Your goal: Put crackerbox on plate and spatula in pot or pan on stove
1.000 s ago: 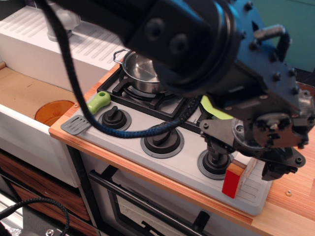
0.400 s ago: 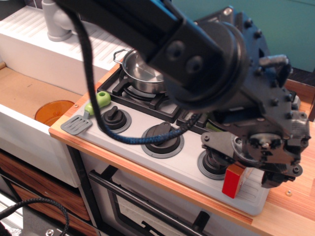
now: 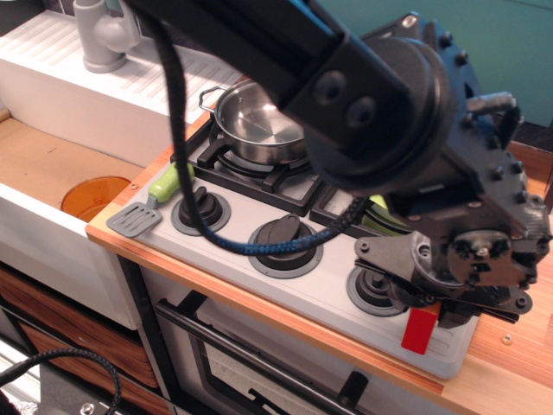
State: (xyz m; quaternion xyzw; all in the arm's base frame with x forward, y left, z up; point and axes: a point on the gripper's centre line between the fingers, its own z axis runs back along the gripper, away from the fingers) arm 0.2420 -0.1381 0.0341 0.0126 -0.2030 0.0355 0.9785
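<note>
At the stove's (image 3: 285,285) front right corner, the crackerbox (image 3: 418,329) stands tilted with its red end showing, right under the gripper (image 3: 449,311); the jaws appear clamped on its top, though the arm hides the contact. Behind the arm, only a lime-green sliver of the plate (image 3: 380,207) is visible. On the far left, the spatula (image 3: 151,203) lies at the stove's edge on the counter (image 3: 505,363). The pot (image 3: 259,130) sits on the rear burner.
</note>
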